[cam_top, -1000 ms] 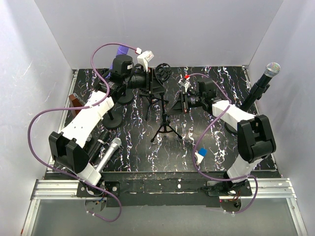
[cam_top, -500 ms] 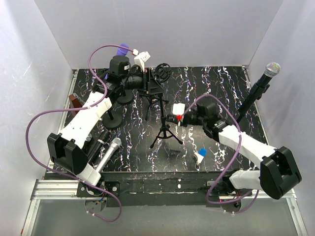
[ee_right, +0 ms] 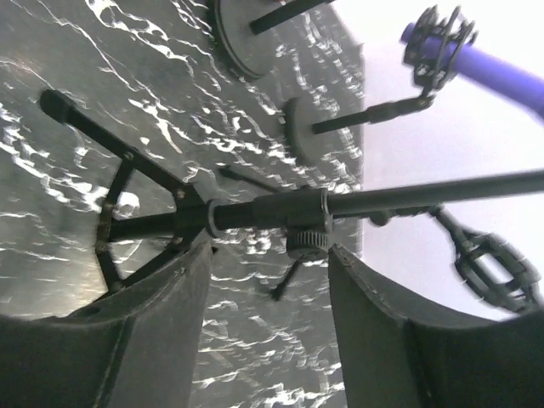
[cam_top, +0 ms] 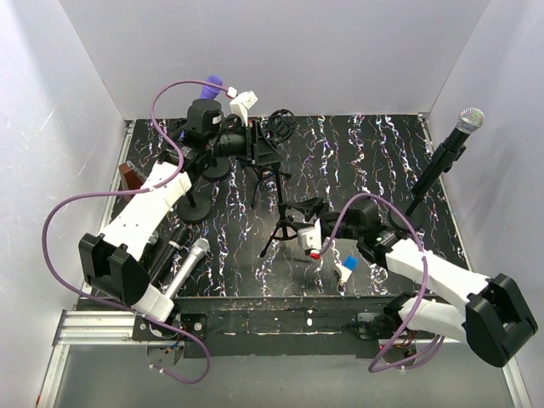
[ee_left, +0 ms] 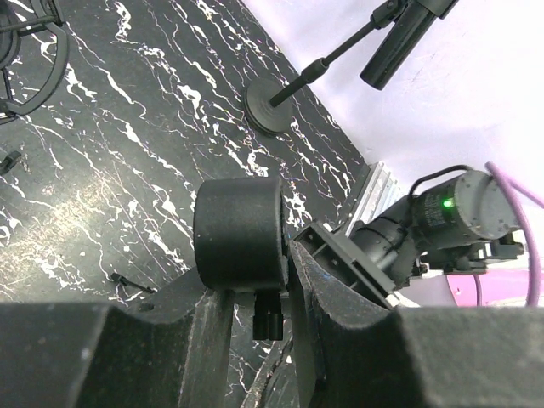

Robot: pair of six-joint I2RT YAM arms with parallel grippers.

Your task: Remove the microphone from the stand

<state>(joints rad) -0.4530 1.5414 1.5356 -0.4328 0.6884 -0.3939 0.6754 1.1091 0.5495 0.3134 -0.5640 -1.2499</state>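
A black tripod stand (cam_top: 283, 223) is at mid table, with a black cylindrical microphone (cam_top: 257, 146) at its top beside a ring-shaped shock mount (cam_top: 279, 126). My left gripper (cam_top: 240, 141) is shut on that microphone; in the left wrist view the microphone's round end (ee_left: 238, 234) sits clamped between the fingers (ee_left: 327, 293). My right gripper (cam_top: 301, 214) stands open low beside the stand. In the right wrist view the stand's pole (ee_right: 255, 211) and its clamp knob (ee_right: 308, 240) lie just beyond the right gripper (ee_right: 268, 251), untouched.
Another microphone with a silver head (cam_top: 470, 119) stands on a stand at the right wall. A silver-headed microphone (cam_top: 192, 257) lies front left. A purple microphone (cam_top: 212, 85) is at the back, round stand bases (cam_top: 195, 209) sit left, and a small blue-and-white piece (cam_top: 347, 266) lies front.
My right gripper has moved slightly toward the front beside the tripod's lower pole, and its jaws have opened. The left gripper keeps its hold, barely moved.
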